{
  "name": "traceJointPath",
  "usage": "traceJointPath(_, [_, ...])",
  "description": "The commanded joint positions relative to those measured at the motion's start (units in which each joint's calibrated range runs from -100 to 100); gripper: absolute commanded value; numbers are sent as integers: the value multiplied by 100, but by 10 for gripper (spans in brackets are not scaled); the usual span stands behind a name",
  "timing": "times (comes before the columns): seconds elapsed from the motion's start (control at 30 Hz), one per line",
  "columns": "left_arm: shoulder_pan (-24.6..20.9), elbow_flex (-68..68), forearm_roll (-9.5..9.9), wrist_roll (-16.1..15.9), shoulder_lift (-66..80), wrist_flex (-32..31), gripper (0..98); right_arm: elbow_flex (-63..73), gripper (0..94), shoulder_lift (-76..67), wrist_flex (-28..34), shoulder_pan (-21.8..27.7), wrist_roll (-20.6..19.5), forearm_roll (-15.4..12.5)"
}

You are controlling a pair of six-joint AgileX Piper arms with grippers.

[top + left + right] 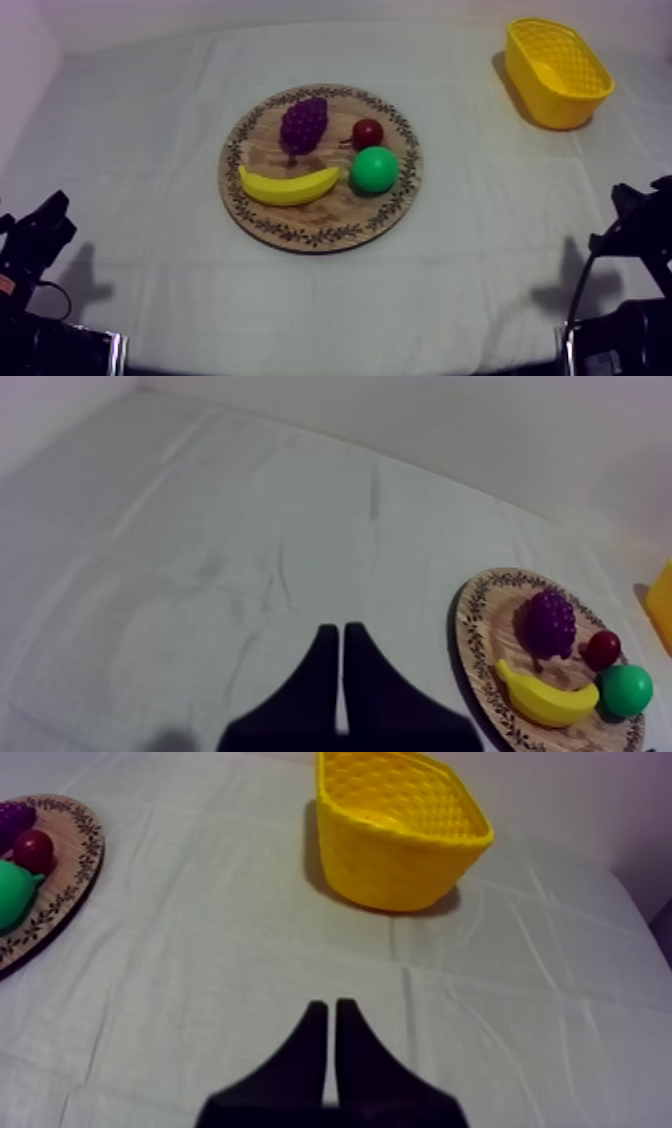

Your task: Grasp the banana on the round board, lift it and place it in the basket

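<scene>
Grey-white cloth bears the wooden board, where the banana lies just beside a green fruit that my left gripper or right gripper, both closed on nothing, could knock rolling during the grab.

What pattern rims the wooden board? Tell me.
Dark leafy vine on the round wooden board; top view.

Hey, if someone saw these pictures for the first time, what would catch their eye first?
Probably the round wooden board in the middle of the table, carrying a yellow banana on its near side, purple grapes, a small red fruit and a green fruit. Next, the bright yellow basket at the far right of the table. The left gripper and right gripper sit low at their sides, fingers together.
</scene>
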State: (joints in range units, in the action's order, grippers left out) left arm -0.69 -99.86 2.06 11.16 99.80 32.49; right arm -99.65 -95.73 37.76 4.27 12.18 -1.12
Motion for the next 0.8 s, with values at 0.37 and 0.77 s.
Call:
traceJointPath(0.37, [0, -3, 1, -1, 3, 1, 1, -1, 4, -3, -2, -56, 40, 2])
traceJointPath(0.77, [0, -3, 1, -1, 3, 1, 1, -1, 8, -3, 50, -49, -113, 5])
